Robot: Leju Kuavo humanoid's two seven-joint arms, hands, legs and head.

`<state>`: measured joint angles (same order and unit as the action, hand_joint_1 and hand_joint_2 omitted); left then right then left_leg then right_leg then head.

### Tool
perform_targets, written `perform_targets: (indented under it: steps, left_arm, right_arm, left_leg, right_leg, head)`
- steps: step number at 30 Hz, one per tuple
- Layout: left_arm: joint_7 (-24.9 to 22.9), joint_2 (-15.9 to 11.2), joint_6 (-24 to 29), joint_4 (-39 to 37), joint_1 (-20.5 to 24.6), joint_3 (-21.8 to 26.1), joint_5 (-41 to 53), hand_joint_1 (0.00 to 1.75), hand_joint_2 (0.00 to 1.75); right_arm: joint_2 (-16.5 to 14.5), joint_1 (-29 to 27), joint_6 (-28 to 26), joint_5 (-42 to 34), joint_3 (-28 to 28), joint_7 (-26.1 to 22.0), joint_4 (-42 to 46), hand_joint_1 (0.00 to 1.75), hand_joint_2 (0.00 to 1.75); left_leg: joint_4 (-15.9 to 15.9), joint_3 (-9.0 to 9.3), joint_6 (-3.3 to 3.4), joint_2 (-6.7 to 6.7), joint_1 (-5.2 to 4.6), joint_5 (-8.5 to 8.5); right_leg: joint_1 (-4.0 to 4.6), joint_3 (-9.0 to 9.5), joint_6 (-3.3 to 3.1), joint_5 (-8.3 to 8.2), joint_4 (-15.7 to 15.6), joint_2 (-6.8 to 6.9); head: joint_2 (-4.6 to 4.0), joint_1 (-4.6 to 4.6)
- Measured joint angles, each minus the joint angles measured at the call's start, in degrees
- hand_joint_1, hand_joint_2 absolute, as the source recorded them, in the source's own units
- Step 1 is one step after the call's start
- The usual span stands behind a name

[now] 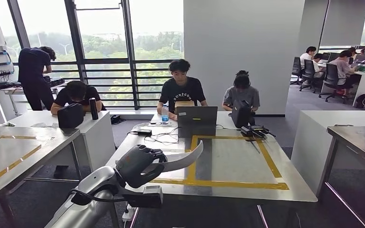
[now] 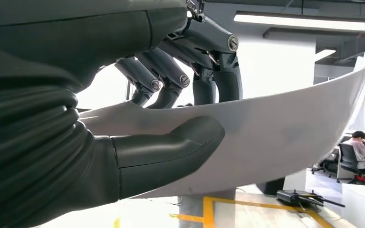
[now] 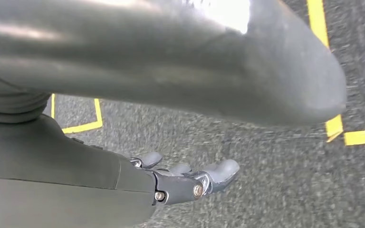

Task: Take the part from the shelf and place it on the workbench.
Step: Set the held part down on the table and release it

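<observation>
Left hand [image 1: 135, 166] grips curved grey part [image 1: 183, 160] between thumb and fingers [image 2: 209, 57], above counter [image 1: 237, 164] near edge. Right hand [image 3: 190, 183] loosely uncurled, holding nothing, above floor.

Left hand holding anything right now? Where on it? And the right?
The left hand grips the curved grey part near one end, thumb under, fingers over its edge. The right hand holds nothing.
</observation>
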<state>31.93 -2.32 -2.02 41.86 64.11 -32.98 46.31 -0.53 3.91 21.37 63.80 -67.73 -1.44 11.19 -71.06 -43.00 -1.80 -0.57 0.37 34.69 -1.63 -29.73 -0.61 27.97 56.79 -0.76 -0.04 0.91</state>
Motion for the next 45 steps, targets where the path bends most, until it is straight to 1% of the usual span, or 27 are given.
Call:
perform_targets:
  steps: [1,3,4,5,7,9,12,13,15,17,19,22,24,25,27,29,30,32,33,34,36,38,40,41,42,44,45]
  left_arm:
    - [0.02,-0.07,0.02,-0.15,-0.05,0.0,0.01,1.75,1.75]
    - [0.05,-0.25,0.08,-0.48,-0.04,0.0,0.03,1.75,1.75]
    - [0.05,-0.3,0.1,-0.59,-0.09,0.0,0.08,1.75,1.75]
    - [0.05,-0.38,0.13,-0.69,-0.06,0.01,0.14,1.75,1.75]
    - [0.06,-0.37,0.14,-0.64,0.14,0.03,0.28,1.75,1.75]
    - [0.09,-0.23,0.15,-0.6,0.57,0.07,0.34,1.75,1.75]
    - [0.09,-0.02,0.16,-1.01,0.54,0.08,0.45,1.75,1.75]
    - [0.08,0.02,0.16,-1.21,0.33,0.07,0.49,1.75,1.75]
    - [0.06,0.11,0.16,-1.56,0.01,0.07,0.53,1.75,1.75]
    - [0.05,0.28,0.16,-1.82,-0.01,0.07,0.55,1.75,1.75]
    - [0.04,0.48,0.15,-2.08,0.09,0.07,0.59,1.75,1.75]
    - [0.03,0.6,0.13,-2.17,0.32,0.07,0.77,1.75,1.75]
    - [0.08,0.57,0.12,-2.19,0.62,0.08,0.86,1.75,1.75]
    - [0.14,0.56,0.11,-2.3,0.71,0.08,0.89,1.75,1.75]
    - [0.25,0.58,0.03,-2.87,0.69,0.06,0.91,1.75,1.75]
    - [0.41,0.59,-0.05,-3.49,0.35,0.04,0.95,1.75,1.75]
    - [0.48,0.59,-0.07,-3.75,0.24,0.03,0.97,1.75,1.75]
    - [0.55,0.54,-0.08,-4.31,0.15,0.02,0.98,1.75,1.75]
    - [0.56,0.56,-0.12,-4.62,0.11,-0.01,0.98,1.75,1.75]
    - [0.57,0.63,-0.18,-4.91,0.07,-0.04,1.02,1.75,1.75]
    - [0.66,0.88,-0.28,-5.16,0.25,-0.11,1.08,1.75,1.75]
    - [0.72,1.15,-0.24,-5.22,0.46,-0.13,1.08,1.75,1.75]
    - [0.72,1.39,-0.15,-5.59,-0.21,-0.14,1.04,1.75,1.75]
    - [0.69,1.48,-0.13,-5.88,-0.91,-0.15,1.04,1.75,1.75]
    - [0.64,1.6,-0.13,-6.17,-1.64,-0.19,1.06,1.75,1.75]
    - [0.43,2.03,-0.12,-6.55,-2.47,-0.26,1.13,1.75,1.75]
    - [0.28,2.36,-0.11,-6.64,-2.51,-0.28,1.15,1.75,1.75]
  right_arm:
    - [-0.02,-0.01,-0.02,0.0,0.01,0.01,0.01,0.0,0.0]
    - [0.01,0.11,-0.15,0.06,0.01,0.0,0.01,0.0,0.0]
    - [0.02,0.17,-0.21,0.1,0.01,0.04,0.01,0.0,0.0]
    - [0.03,0.24,-0.27,0.14,0.01,0.13,0.0,0.0,0.0]
    - [0.01,0.34,-0.3,0.17,0.0,0.34,0.01,0.0,0.0]
    - [-0.01,0.55,-0.29,0.2,-0.01,0.44,0.01,0.0,0.0]
    - [-0.02,0.73,-0.29,0.2,0.0,0.55,0.0,0.0,0.0]
    - [-0.03,0.63,-0.3,0.2,0.0,0.58,0.0,0.0,0.0]
    - [-0.06,0.28,-0.34,0.17,-0.01,0.6,0.0,0.0,0.0]
    - [-0.08,0.05,-0.42,0.15,-0.01,0.62,0.0,0.0,0.0]
    - [-0.09,0.02,-0.46,0.16,-0.01,0.73,0.0,0.0,0.0]
    - [-0.11,0.11,-0.47,0.16,-0.01,0.81,0.0,0.0,0.0]
    - [-0.13,0.08,-0.47,0.14,-0.01,0.83,0.0,0.0,0.0]
    - [-0.15,0.07,-0.47,0.1,-0.01,0.83,0.0,0.0,0.0]
    - [-0.16,0.15,-0.47,0.01,-0.01,0.8,0.0,0.0,0.0]
    - [-0.2,0.04,-0.47,-0.04,-0.01,0.78,0.0,0.0,0.0]
    - [-0.22,-0.04,-0.47,-0.04,-0.01,0.78,0.0,0.0,0.0]
    - [-0.33,-0.18,-0.47,-0.03,-0.01,0.75,-0.02,0.0,0.0]
    - [-0.4,-0.16,-0.47,-0.03,-0.01,0.75,-0.04,0.0,0.0]
    - [-0.47,-0.09,-0.47,-0.03,-0.02,0.75,-0.07,0.0,0.0]
    - [-0.57,0.21,-0.47,-0.04,-0.03,0.76,-0.09,0.0,0.0]
    - [-0.67,0.4,-0.51,-0.14,-0.03,0.76,-0.09,0.0,0.0]
    - [-0.74,0.41,-0.71,-0.36,-0.03,0.77,-0.1,0.0,0.0]
    - [-0.76,0.36,-0.82,-0.49,-0.03,0.8,-0.11,0.0,0.0]
    - [-0.76,0.27,-0.94,-0.63,-0.04,0.92,-0.11,0.0,0.0]
    - [-0.75,0.04,-1.08,-0.86,-0.1,1.31,-0.11,0.0,0.0]
    - [-0.76,-0.05,-1.14,-0.92,-0.14,1.51,-0.11,0.0,0.0]
  left_leg:
    - [3.45,0.31,-0.3,0.12,0.34,-3.08]
    - [10.49,0.98,-0.56,0.56,0.85,-11.79]
    - [12.12,1.16,-0.4,0.71,0.93,-14.83]
    - [12.62,1.22,-0.06,0.8,0.86,-15.86]
    - [11.61,1.75,0.97,0.63,0.87,-14.98]
    - [11.61,2.68,2.01,0.5,1.02,-13.89]
    - [11.62,4.15,2.82,0.35,0.67,-11.94]
    - [11.6,4.79,2.92,0.29,0.52,-11.2]
    - [11.51,6.51,2.9,0.24,0.31,-9.75]
    - [11.43,8.38,2.58,0.24,0.14,-8.24]
    - [11.5,9.52,1.94,0.13,-0.03,-6.88]
    - [12.01,10.6,0.85,0.08,-0.07,-5.66]
    - [9.62,9.94,0.34,0.18,-0.09,-4.78]
    - [6.6,8.27,0.19,0.22,-0.03,-4.03]
    - [-1.21,2.83,-0.04,0.25,-0.01,-2.54]
    - [-4.24,-1.46,-0.01,0.25,-0.02,-4.46]
    - [-2.3,-2.07,0.18,0.24,-0.05,-7.54]
    - [5.01,-1.04,0.92,0.19,-0.36,-14.62]
    - [7.93,-0.12,1.36,0.19,-0.6,-16.62]
    - [9.68,0.76,1.77,0.17,-0.85,-16.88]
    - [11.2,2.31,2.44,0.18,-1.07,-14.53]
    - [12.99,4.21,2.93,0.15,-0.68,-12.73]
    - [14.71,6.91,3.19,0.12,-0.22,-11.79]
    - [15.5,8.44,3.24,0.12,-0.13,-11.2]
    - [16.14,9.96,3.21,0.13,-0.05,-10.52]
    - [16.85,12.62,3.01,0.09,0.21,-8.96]
    - [16.95,13.76,2.8,0.05,0.38,-8.06]
  right_leg:
    - [-0.24,0.74,0.4,0.91,0.1,-0.08]
    - [-0.33,1.9,1.25,2.91,0.94,-0.23]
    - [-0.27,2.18,1.72,3.9,1.23,-0.27]
    - [-0.24,2.66,2.17,4.76,1.42,-0.29]
    - [-0.37,3.63,3.01,6.04,1.18,-0.15]
    - [-0.45,2.7,3.4,7.61,4.2,0.18]
    - [-0.25,-5.75,3.48,10.58,16.28,0.41]
    - [-0.14,-8.37,3.41,10.06,18.63,0.41]
    - [0.08,-10.26,3.03,5.09,16.27,0.43]
    - [0.42,-8.87,2.44,-1.41,8.19,0.59]
    - [0.81,-7.36,1.81,-3.63,3.16,0.8]
    - [0.86,-6.12,0.83,-2.38,2.19,0.8]
    - [0.53,-4.33,0.04,-1.53,1.54,0.71]
    - [0.43,-3.3,-0.25,-0.94,1.29,0.67]
    - [0.42,-1.37,-0.59,0.68,1.15,0.55]
    - [0.43,0.81,-0.58,2.57,1.13,0.24]
    - [0.44,2.14,-0.49,3.63,1.11,0.05]
    - [0.46,4.63,-0.12,5.83,0.88,-0.2]
    - [0.45,5.56,0.22,6.69,0.6,-0.3]
    - [0.41,6.2,0.6,7.29,0.19,-0.34]
    - [0.4,6.87,1.32,7.11,-0.06,-0.43]
    - [0.46,4.93,1.77,4.63,3.78,-0.28]
    - [0.51,0.14,2.13,2.53,11.15,-0.03]
    - [0.56,-2.34,2.29,3.22,14.21,0.09]
    - [0.57,-4.61,2.46,5.33,16.01,0.14]
    - [0.5,-8.15,2.82,10.53,15.82,0.24]
    - [0.39,-9.33,3.01,11.59,14.03,0.33]
  head:
    - [0.0,-0.01]
    - [0.0,-0.03]
    - [0.0,-0.04]
    - [0.0,-0.06]
    - [0.01,-0.05]
    - [0.01,0.08]
    - [0.01,0.28]
    - [0.0,0.3]
    - [0.0,0.34]
    - [0.0,0.37]
    - [-0.03,0.38]
    - [-0.03,0.36]
    - [-0.03,0.25]
    - [-0.02,0.18]
    - [0.0,0.11]
    - [0.0,0.08]
    - [0.0,0.07]
    - [-0.03,0.13]
    - [-0.05,0.08]
    - [-0.05,0.09]
    - [-0.01,-0.02]
    - [0.01,-0.01]
    - [0.02,0.1]
    - [0.02,0.18]
    - [0.02,0.2]
    - [0.01,0.22]
    - [0.01,0.24]
